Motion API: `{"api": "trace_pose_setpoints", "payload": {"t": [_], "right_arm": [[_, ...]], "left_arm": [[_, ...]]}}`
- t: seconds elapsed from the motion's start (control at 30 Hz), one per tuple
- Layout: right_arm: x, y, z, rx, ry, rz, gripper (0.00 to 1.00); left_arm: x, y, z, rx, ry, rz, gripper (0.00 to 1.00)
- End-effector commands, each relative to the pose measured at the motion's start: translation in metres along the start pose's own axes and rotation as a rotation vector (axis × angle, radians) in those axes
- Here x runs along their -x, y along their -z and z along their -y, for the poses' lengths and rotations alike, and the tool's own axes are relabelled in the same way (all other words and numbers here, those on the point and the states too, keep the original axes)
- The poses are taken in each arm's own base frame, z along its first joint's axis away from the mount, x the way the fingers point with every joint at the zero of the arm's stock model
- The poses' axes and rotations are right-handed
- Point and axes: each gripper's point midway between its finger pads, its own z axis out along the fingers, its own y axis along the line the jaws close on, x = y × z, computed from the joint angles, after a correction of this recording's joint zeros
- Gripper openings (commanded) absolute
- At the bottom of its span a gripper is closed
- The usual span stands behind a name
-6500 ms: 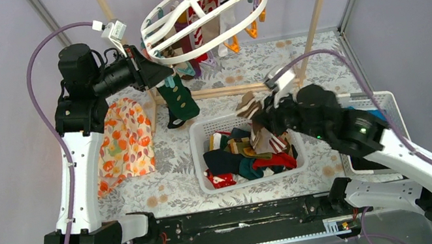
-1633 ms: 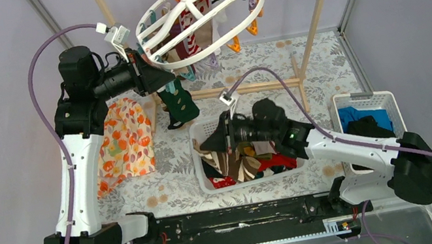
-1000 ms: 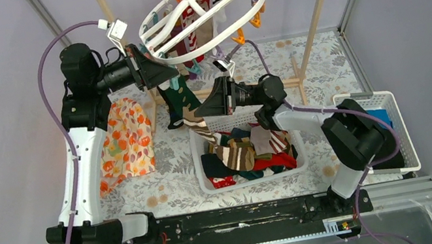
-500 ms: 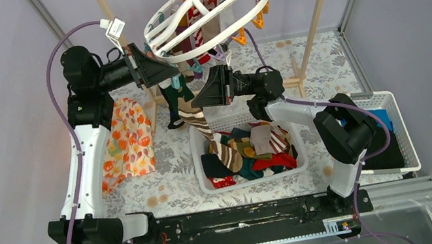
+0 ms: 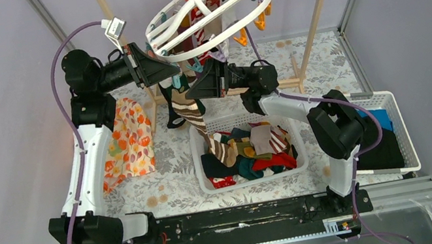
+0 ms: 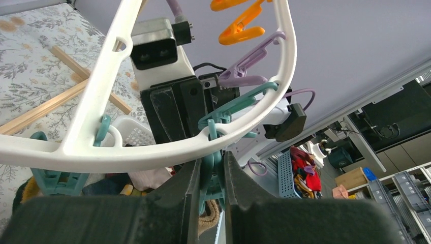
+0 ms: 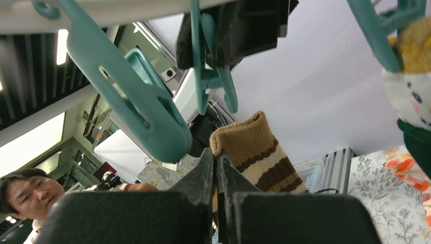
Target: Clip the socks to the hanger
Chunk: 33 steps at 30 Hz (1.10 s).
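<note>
Midway, by the look of it — several socks already pegged under the hanger, many more heaped in the white basket on the bench. Pinching a teal clip at the hanger's rim with the left gripper. Gripping a brown striped sock in the clenched right gripper, cuff raised just below that clip — not yet clipped.

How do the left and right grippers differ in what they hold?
The left gripper is shut on a teal plastic clip of the white oval hanger; the right gripper, on a brown striped sock. The left gripper's fingers show a gap; the right gripper's nearly touch. Both sit under the hanger.
</note>
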Motion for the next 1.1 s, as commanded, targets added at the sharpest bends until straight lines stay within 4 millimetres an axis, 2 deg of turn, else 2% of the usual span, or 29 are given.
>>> {"api": "trace_pose_setpoints", "payload": {"t": [0.0, 1.07], "right_arm": [[0.013, -0.010, -0.037, 0.130, 0.151, 0.007, 0.00], [0.038, -0.018, -0.045, 0.165, 0.207, 0.110, 0.00]], "left_arm": [[0.000, 0.004, 0.021, -0.066, -0.061, -0.017, 0.01], [-0.005, 0.007, 0.030, -0.084, -0.070, -0.040, 0.01]]}}
